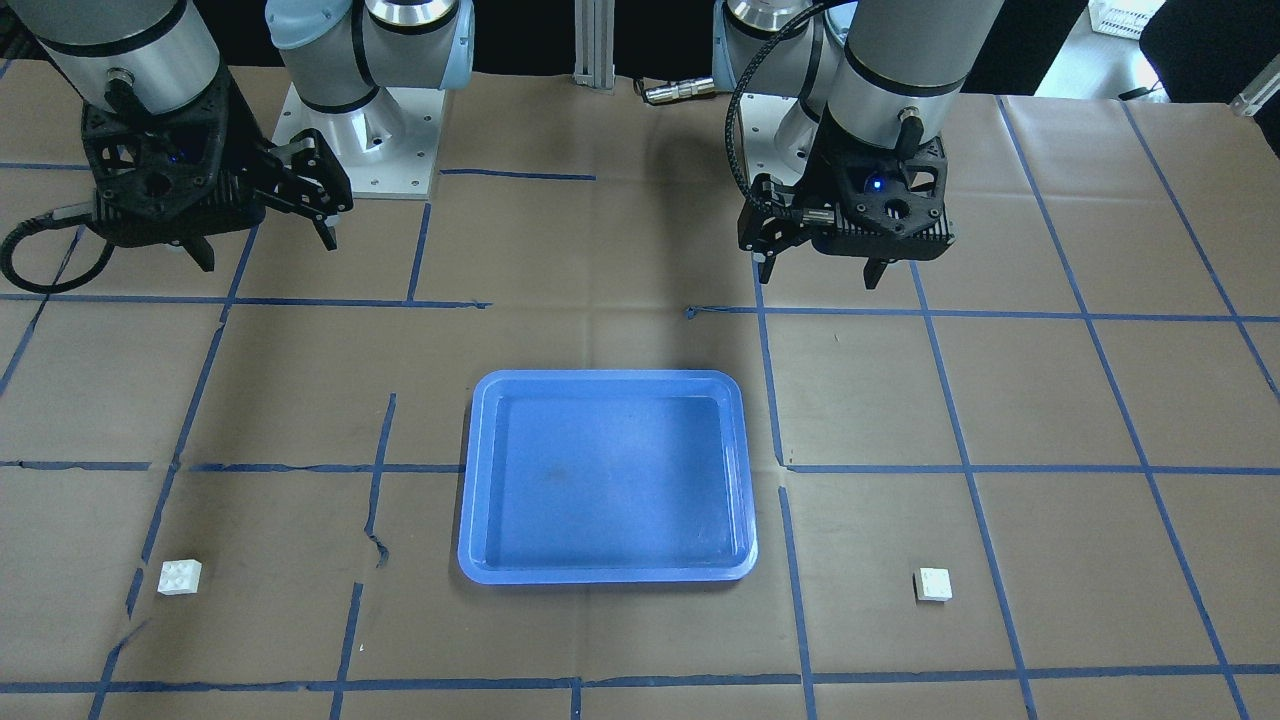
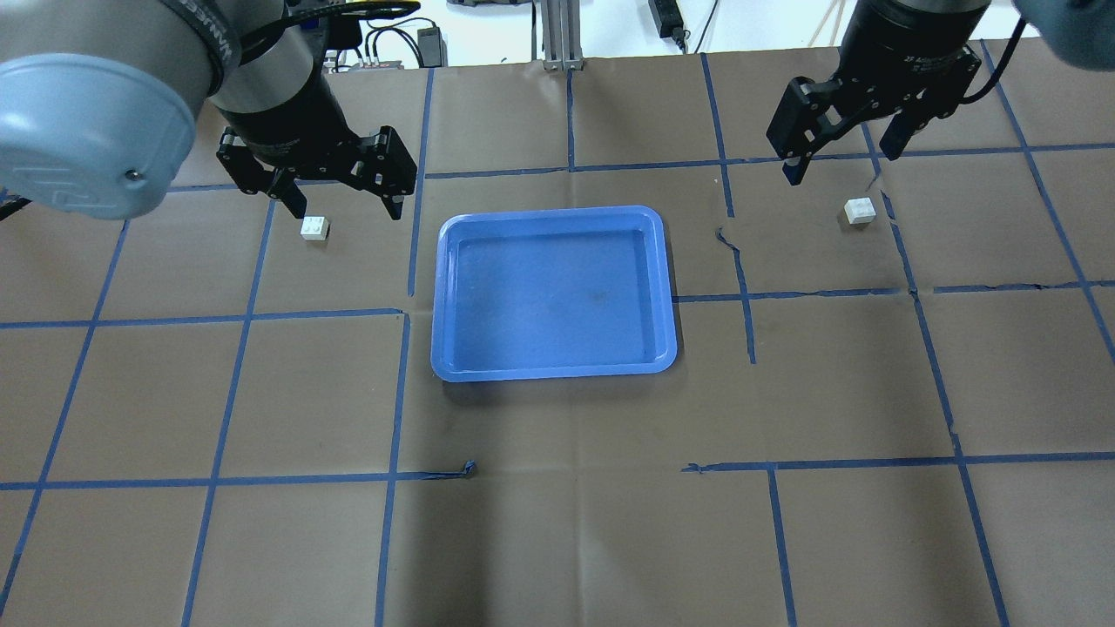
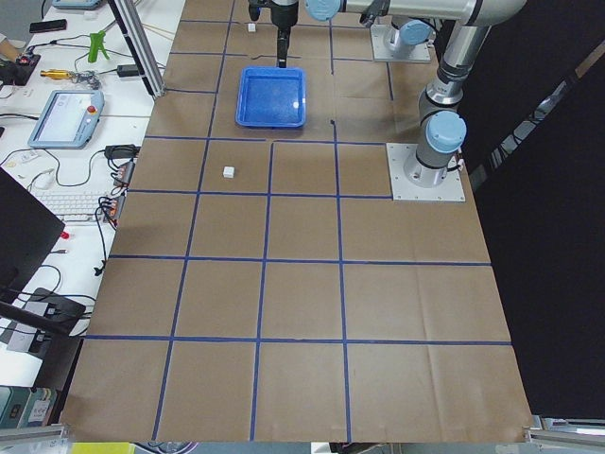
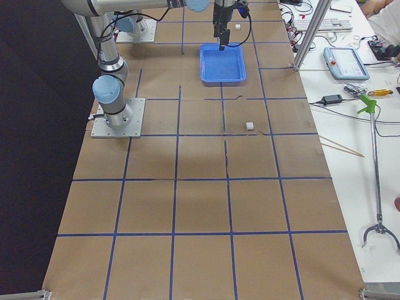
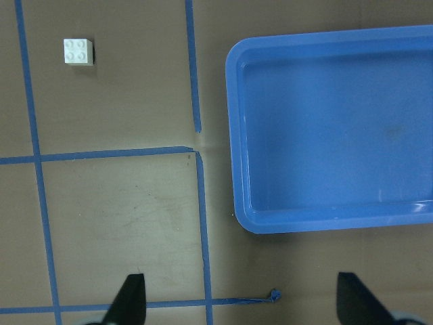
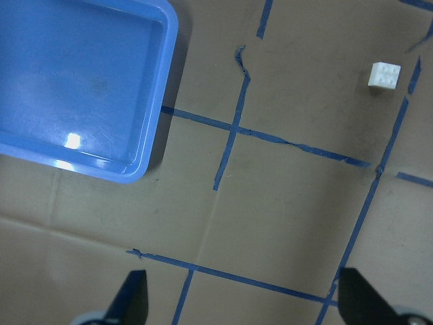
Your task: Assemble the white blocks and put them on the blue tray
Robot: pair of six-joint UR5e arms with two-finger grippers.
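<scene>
The blue tray (image 1: 608, 478) lies empty at the table's middle, also in the overhead view (image 2: 554, 292). One white block (image 2: 314, 228) lies left of the tray, studs up; it also shows in the front view (image 1: 934, 584) and the left wrist view (image 5: 78, 51). The other white block (image 2: 859, 211) lies right of the tray, and shows too in the front view (image 1: 180, 577) and the right wrist view (image 6: 384, 74). My left gripper (image 2: 346, 207) hangs open and empty above the table, apart from its block. My right gripper (image 2: 841, 164) is open and empty too.
Brown paper with a blue tape grid (image 2: 405, 313) covers the table. The arm bases (image 1: 360, 140) stand at the robot's edge. Benches with a pendant (image 3: 66, 118), keyboard and tools run along the operators' side.
</scene>
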